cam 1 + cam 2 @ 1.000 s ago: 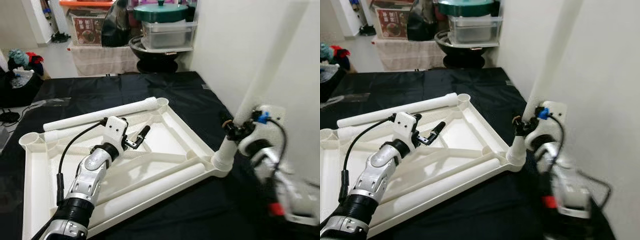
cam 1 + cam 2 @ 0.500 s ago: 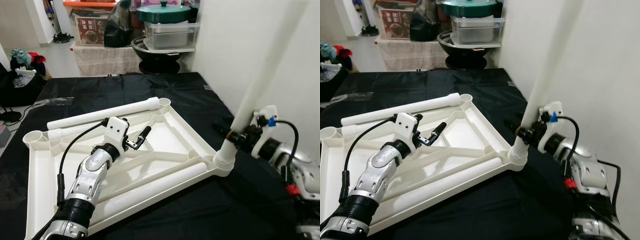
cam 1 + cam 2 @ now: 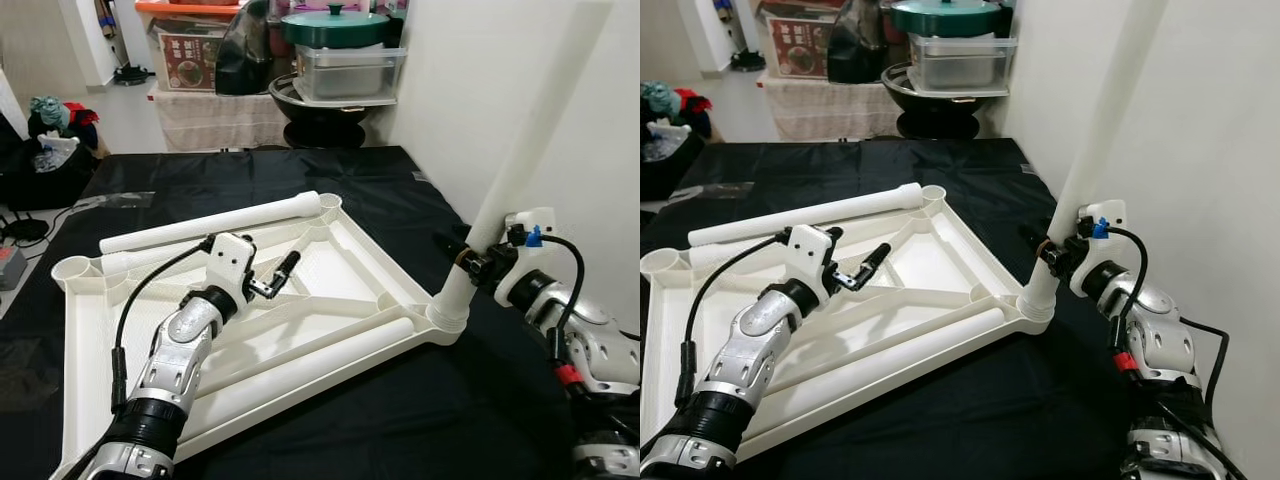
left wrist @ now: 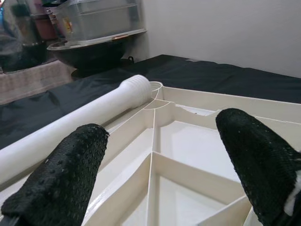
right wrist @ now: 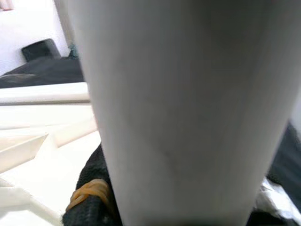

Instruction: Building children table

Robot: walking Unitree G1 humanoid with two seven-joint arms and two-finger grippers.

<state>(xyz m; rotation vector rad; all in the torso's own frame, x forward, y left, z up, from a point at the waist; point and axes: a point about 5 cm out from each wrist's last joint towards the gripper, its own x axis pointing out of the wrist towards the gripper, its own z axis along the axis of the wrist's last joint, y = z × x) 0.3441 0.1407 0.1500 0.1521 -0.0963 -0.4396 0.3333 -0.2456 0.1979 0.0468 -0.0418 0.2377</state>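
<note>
Right claw (image 3: pixel 468 255) grips the upright leg (image 3: pixel 520 160) in the tabletop's (image 3: pixel 330 300) corner; left claw (image 3: pixel 278 275) hovers open.

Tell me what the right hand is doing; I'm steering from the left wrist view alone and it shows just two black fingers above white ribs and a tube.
Observer: The right hand is closed on a white leg standing in the tabletop's corner socket.
Operator: Is that leg upright?
Observer: No, it leans, its top tilting toward the wall.
Operator: Any other legs lying loose?
Observer: One more rests on the upturned tabletop along its near edge, besides the tube you see.
Operator: Is my left hand touching anything?
Observer: No, the left hand hovers open over the ribs.
</note>
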